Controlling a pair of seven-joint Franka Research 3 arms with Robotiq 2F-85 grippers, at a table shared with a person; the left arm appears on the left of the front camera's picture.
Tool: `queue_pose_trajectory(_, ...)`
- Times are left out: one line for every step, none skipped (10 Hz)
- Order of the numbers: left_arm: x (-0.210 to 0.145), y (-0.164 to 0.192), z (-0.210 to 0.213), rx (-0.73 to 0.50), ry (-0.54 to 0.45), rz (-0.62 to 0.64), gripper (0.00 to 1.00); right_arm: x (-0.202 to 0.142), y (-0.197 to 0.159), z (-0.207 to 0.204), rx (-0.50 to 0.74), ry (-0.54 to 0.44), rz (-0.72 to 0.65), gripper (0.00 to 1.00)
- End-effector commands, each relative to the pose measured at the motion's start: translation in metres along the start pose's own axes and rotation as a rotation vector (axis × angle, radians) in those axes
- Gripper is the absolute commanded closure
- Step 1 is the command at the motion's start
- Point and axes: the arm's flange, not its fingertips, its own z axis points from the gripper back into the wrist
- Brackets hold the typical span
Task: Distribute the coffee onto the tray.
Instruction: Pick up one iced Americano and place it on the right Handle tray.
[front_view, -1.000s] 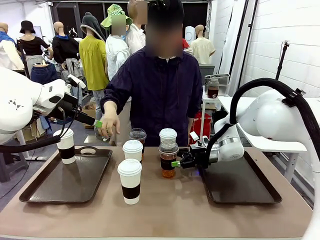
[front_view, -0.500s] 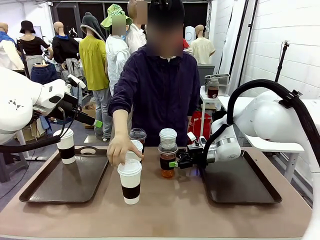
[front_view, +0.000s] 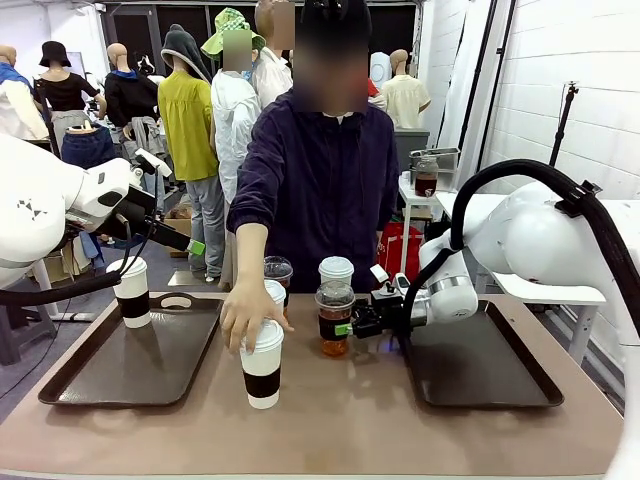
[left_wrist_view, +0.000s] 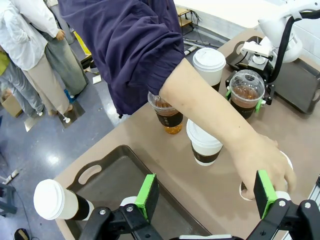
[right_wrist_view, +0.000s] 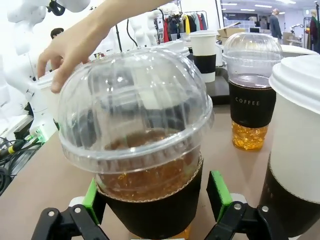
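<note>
A clear dome-lidded coffee (front_view: 335, 318) (right_wrist_view: 135, 150) stands mid-table, and my right gripper (front_view: 352, 322) (right_wrist_view: 156, 200) is open with one green pad on each side of its dark sleeve. The person's hand (front_view: 250, 315) rests on the lid of the front white coffee cup (front_view: 261, 365). Behind them stand a white cup (front_view: 274, 293), a second dome cup (front_view: 277, 270) and another white cup (front_view: 336, 270). One more white cup (front_view: 130, 290) (left_wrist_view: 57, 200) sits in the back corner of the left tray (front_view: 130, 365). My left gripper (front_view: 193, 246) (left_wrist_view: 206, 195) hangs open above that tray's far edge.
The right tray (front_view: 480, 365) lies bare beneath my right arm. The person's forearm (left_wrist_view: 210, 105) reaches over the table's middle, between my left gripper and the cluster of cups. Bare brown tabletop runs along the near edge.
The person's hand has come down from beside the back cups, over the middle white cup, onto the front cup's lid. My right gripper has slid a little left around the dome cup.
</note>
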Motion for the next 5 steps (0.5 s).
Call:
queue_pose_trajectory(-0.0010, 0.0012, 0.0006, -0.007, -0.001, 0.005, 0.00, 0.0012, -0.0067, -0.0128, 0.023, 0.013, -0.016, 0.00)
queue_pose_trajectory(-0.0010, 0.0012, 0.0006, -0.007, -0.001, 0.005, 0.00, 0.0010, -0.0064, -0.0165, 0.031, 0.018, -0.018, 0.00)
queue_pose_trajectory(-0.0010, 0.0012, 0.0006, -0.007, -0.001, 0.005, 0.00, 0.0008, -0.0061, -0.0183, 0.036, 0.020, -0.022, 0.00)
queue_pose_trajectory(-0.0010, 0.0012, 0.0006, -0.007, -0.001, 0.005, 0.00, 0.0007, -0.0058, -0.0187, 0.038, 0.025, -0.031, 0.00)
queue_pose_trajectory(-0.0010, 0.0012, 0.0006, -0.007, -0.001, 0.005, 0.00, 0.0004, -0.0049, -0.0187, 0.044, 0.029, -0.034, 0.18)
